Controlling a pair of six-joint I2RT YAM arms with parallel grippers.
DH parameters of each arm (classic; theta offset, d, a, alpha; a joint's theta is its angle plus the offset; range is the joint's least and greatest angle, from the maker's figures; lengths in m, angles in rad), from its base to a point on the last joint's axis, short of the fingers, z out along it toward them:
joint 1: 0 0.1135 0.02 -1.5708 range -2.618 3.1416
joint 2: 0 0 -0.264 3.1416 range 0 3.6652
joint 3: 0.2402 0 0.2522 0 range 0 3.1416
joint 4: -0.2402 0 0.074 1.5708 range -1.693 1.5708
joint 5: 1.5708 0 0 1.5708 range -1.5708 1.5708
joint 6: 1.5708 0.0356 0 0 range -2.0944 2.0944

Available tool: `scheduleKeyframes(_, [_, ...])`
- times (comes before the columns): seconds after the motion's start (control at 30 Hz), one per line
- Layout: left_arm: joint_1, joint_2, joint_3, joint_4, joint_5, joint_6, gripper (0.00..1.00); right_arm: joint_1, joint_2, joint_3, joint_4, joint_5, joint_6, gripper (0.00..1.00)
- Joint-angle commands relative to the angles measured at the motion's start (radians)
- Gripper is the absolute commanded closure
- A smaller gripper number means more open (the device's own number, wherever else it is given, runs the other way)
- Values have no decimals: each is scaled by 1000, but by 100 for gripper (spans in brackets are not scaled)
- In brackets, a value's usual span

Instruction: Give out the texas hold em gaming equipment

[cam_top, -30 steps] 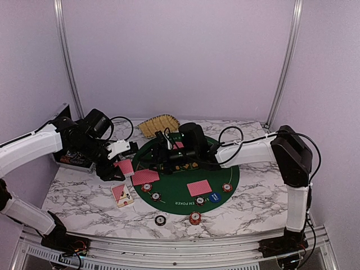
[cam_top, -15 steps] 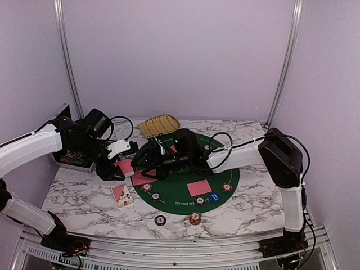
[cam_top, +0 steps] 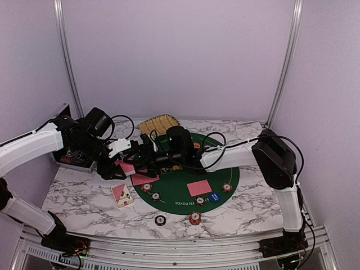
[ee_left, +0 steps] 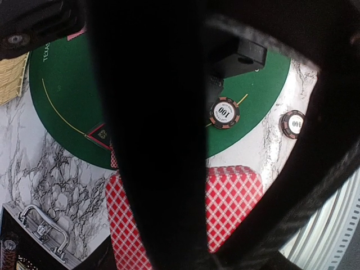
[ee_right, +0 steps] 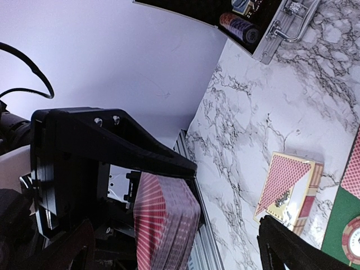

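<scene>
My left gripper is shut on a deck of red-backed cards and holds it above the mat's left edge. The deck fills the bottom of the left wrist view. My right gripper is stretched left across the green poker mat and is right next to the deck. In the right wrist view the deck shows between my open right fingers, still clamped by the left jaws. At least three red-backed cards, several chips and a blue button lie on the mat.
A card box lies on the marble left of the mat, and it also shows in the right wrist view. Two chips lie in front of the mat. The yellow basket is behind it. The black case stands far left.
My right arm has reached left across the mat until its gripper is at the deck. The left gripper with the deck has hardly moved.
</scene>
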Motion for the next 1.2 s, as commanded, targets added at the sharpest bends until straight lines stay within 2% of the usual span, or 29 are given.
scheduleKeyframes(0.0, [5, 5, 40, 12, 28, -12, 100, 21, 53, 69, 37, -25, 26, 1])
scheduleKeyframes(0.67, [5, -4, 25, 12, 30, -10, 100, 57, 221, 274, 10, -48, 90, 2])
scheduleKeyframes(1.17, [4, -18, 15, 12, 24, -8, 100, -4, 128, 107, 10, -27, 69, 17])
